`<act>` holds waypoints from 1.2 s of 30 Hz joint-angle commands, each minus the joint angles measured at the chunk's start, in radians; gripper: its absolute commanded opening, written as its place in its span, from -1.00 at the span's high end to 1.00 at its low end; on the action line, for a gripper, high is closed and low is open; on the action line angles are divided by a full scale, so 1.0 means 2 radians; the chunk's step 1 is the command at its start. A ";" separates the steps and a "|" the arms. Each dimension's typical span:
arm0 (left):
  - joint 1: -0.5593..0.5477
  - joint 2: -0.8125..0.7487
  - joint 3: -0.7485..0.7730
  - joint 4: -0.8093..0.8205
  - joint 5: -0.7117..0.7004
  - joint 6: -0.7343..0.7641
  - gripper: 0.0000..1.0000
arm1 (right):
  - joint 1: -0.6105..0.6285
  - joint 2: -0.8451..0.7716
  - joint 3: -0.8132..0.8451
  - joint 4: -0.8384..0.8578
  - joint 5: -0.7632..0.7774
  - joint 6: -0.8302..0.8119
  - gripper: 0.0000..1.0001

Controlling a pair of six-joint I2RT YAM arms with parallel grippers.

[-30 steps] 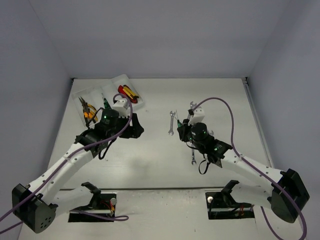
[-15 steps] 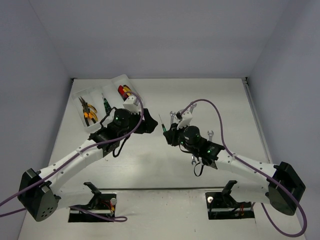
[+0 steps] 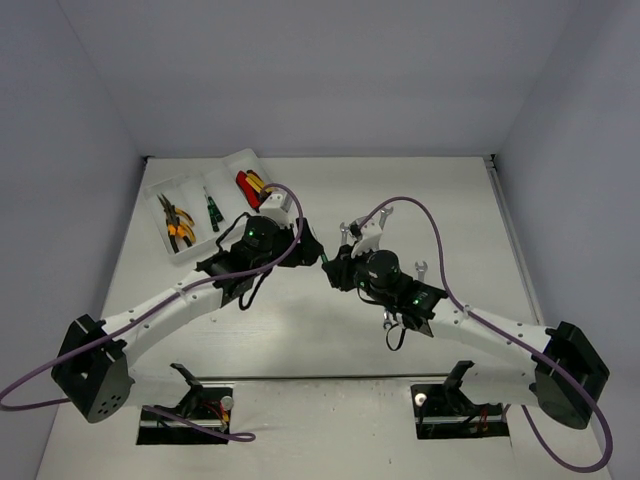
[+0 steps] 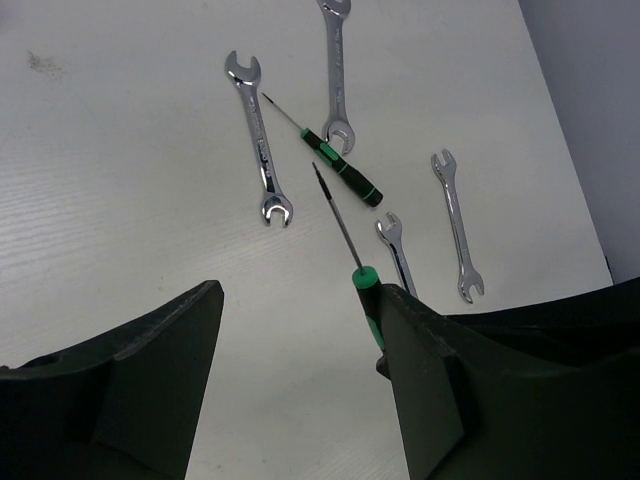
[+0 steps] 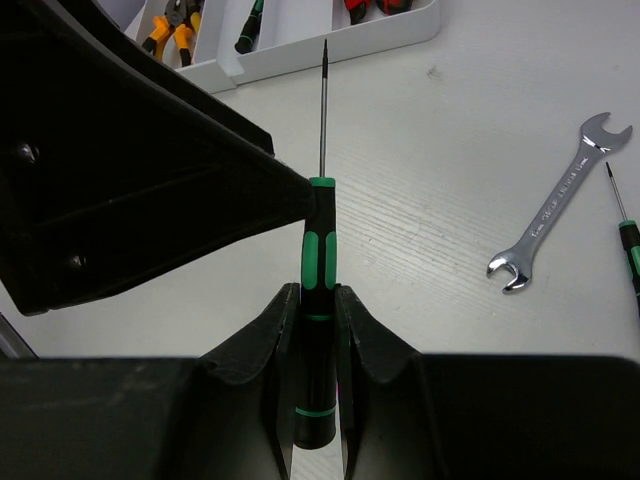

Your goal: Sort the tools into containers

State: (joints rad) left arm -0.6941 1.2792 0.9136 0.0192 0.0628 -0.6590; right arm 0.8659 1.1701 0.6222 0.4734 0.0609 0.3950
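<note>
Screwdriver (image 5: 320,235): light, stiff, thin-shafted. My right gripper (image 5: 318,305) pinches its green-black handle, seemingly near the butt; my left gripper (image 4: 300,310) stands wide, empty.

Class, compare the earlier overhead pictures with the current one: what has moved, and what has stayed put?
The left gripper swung right, away from the tray toward the middle, its fingers open. The right gripper, shut on a green-black screwdriver throughout, shifted left to meet it. The pliers in the tray and the wrenches lying outside it stayed put.
</note>
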 commanded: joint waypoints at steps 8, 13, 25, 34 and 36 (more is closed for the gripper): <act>-0.012 0.014 0.035 0.072 0.014 -0.023 -0.14 | 0.009 0.003 0.030 0.059 -0.024 -0.004 0.96; -0.020 0.019 0.030 0.081 0.013 -0.035 -0.07 | 0.008 -0.003 0.024 0.061 -0.020 -0.004 0.96; -0.037 0.027 0.034 0.081 0.005 -0.044 0.33 | 0.008 -0.025 0.014 0.063 -0.003 -0.006 0.95; -0.037 0.021 0.026 0.080 -0.003 -0.051 0.97 | 0.008 -0.025 0.008 0.062 0.017 -0.004 0.74; -0.035 0.017 0.021 0.080 -0.009 -0.051 1.00 | 0.008 -0.023 0.009 0.060 0.021 -0.005 0.37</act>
State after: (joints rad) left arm -0.7658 1.3418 0.9298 0.1395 0.0673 -0.7641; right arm 0.8784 1.1542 0.6273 0.4967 0.0523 0.3920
